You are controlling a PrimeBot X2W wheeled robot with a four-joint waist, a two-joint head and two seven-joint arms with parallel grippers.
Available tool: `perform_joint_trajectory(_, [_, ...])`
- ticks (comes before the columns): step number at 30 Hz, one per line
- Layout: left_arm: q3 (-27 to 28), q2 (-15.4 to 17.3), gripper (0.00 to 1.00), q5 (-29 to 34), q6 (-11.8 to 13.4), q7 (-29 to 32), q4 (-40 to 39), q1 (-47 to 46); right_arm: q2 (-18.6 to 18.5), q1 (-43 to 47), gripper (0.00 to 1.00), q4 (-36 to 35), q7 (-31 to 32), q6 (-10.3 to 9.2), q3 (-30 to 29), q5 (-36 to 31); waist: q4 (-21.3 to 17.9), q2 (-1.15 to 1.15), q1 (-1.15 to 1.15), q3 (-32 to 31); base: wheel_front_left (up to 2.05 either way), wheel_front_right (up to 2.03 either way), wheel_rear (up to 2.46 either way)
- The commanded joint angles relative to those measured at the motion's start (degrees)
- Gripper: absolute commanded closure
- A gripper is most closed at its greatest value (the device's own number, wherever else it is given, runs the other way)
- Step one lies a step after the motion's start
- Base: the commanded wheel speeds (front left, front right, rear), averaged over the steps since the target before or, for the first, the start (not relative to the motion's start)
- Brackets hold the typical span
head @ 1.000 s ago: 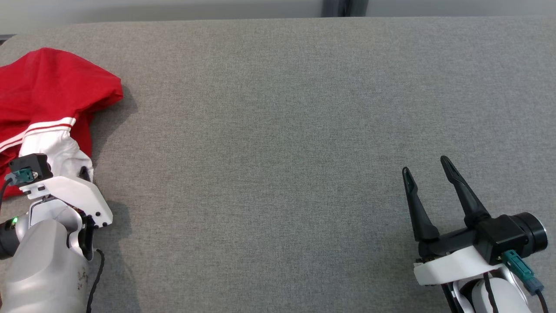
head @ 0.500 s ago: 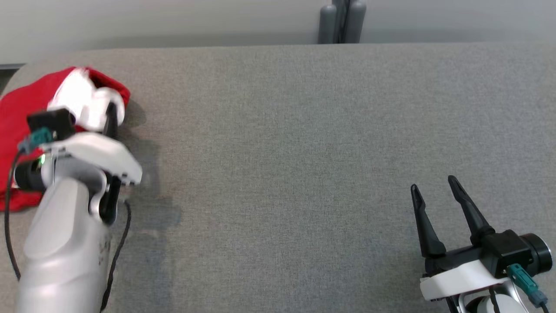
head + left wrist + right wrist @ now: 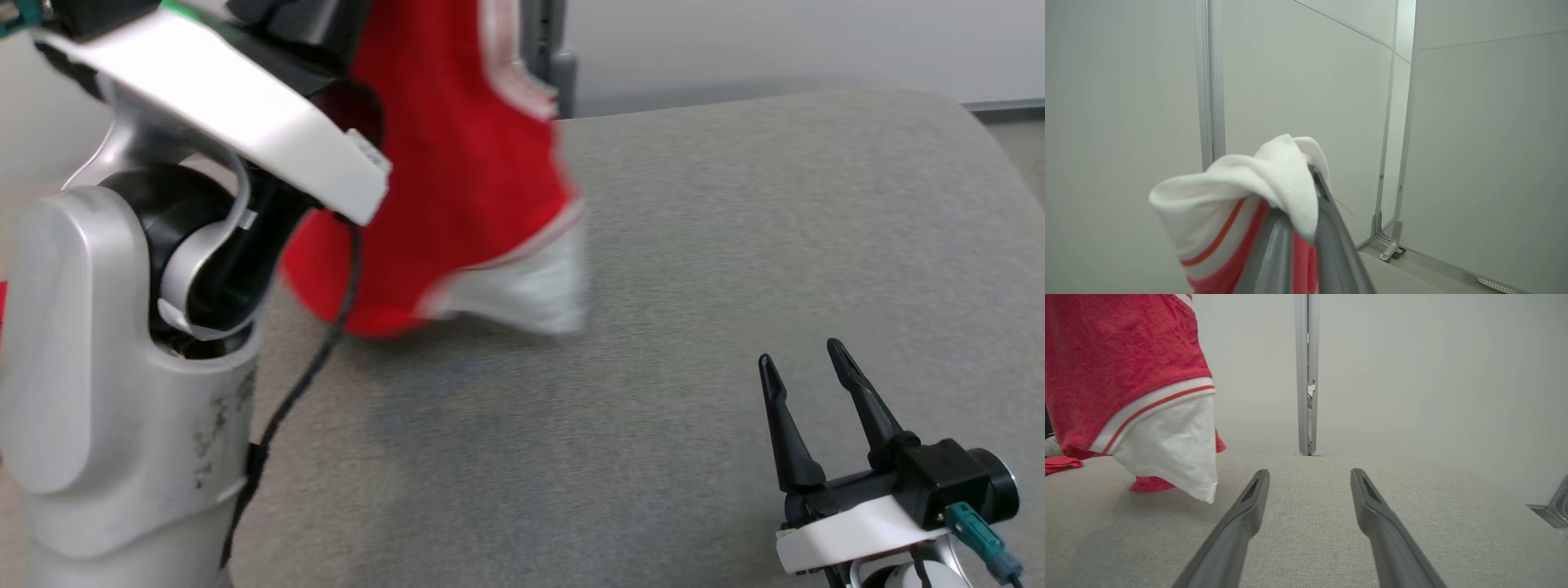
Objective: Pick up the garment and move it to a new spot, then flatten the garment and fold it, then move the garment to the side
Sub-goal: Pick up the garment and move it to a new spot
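At the worktop's (image 3: 735, 245) near left corner:

- Left arm (image 3: 122, 367). Pale grey shell with a white wrist bracket, reared up high and close to the head camera. A black cable (image 3: 304, 382) hangs loose down its side.
- Left jaws. Clenched on the garment (image 3: 457, 163). In the left wrist view the two dark fingers (image 3: 1337, 245) press together on a bunched white cuff with one red stripe, with red cloth just below it. Pale wall panels (image 3: 1494, 143) stand behind.

Over the worktop's left half, toward the far edge:

- Garment. Red with white parts and red-and-white striped trim, blurred in the head view. It hangs from the left jaws in one long drop. A white panel sits at the bottom, its lower edge just above the grey fabric surface. In the right wrist view the lowest red fold beside that panel looks to meet the worktop, though I cannot tell for sure.
- Scrap of red cloth (image 3: 1061, 462). It lies flat at the worktop's left edge. I cannot tell whether it belongs to the same garment.

Behind the far edge:

- Grey metal post (image 3: 1306, 375), upright against a pale wall.

At the near right corner:

- Right jaws. Released, with the two long dark fingers (image 3: 781, 418) spread and nothing between them. The tips point toward the far edge, low over bare worktop and well apart from the garment.
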Motion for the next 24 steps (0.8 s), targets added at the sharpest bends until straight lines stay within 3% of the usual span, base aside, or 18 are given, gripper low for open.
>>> perform_joint_trajectory(1, [-0.47, -0.62, 1.00, -1.44, 0.64, 0.79, -1.19, -1.17, -0.15, 0.76, 0.00, 0.12, -0.28, 0.01, -0.11, 0.67, -3.38, 0.00, 0.00, -0.79, 0.00, 0.00, 0.00])
perform_joint_trajectory(6, [-5.01, -2.22, 1.00, -7.71, 3.99, 3.13, -4.35, -4.07, -0.18, 0.53, 0.00, 0.02, -0.28, 0.01, 0.11, 1.79, -8.91, 0.00, 0.00, -0.65, 0.00, 0.00, 0.00])
perform_joint_trajectory(11, [-9.94, -2.49, 1.00, -8.60, 7.14, 0.59, -0.59, -2.90, -0.15, 0.02, 0.00, -0.27, -0.28, 0.01, 0.13, 2.93, -14.38, 0.00, 0.00, 0.00, 0.00, 0.00, 0.00])
perform_joint_trajectory(18, [-9.11, -0.07, 1.00, -3.47, 9.43, -9.19, 22.01, 3.28, -0.14, 0.12, 0.00, -0.17, -0.28, 0.01, 0.47, 4.60, -19.90, 0.00, 0.00, 1.47, 0.00, 0.00, 0.00])
perform_joint_trajectory(24, [-8.13, 3.70, 1.00, -0.16, 8.22, -20.02, 41.82, 8.02, -0.16, 0.48, 0.00, -0.20, -0.28, 0.01, 0.58, 4.72, -21.61, 0.00, 0.00, 1.89, 0.00, 0.00, 0.00])
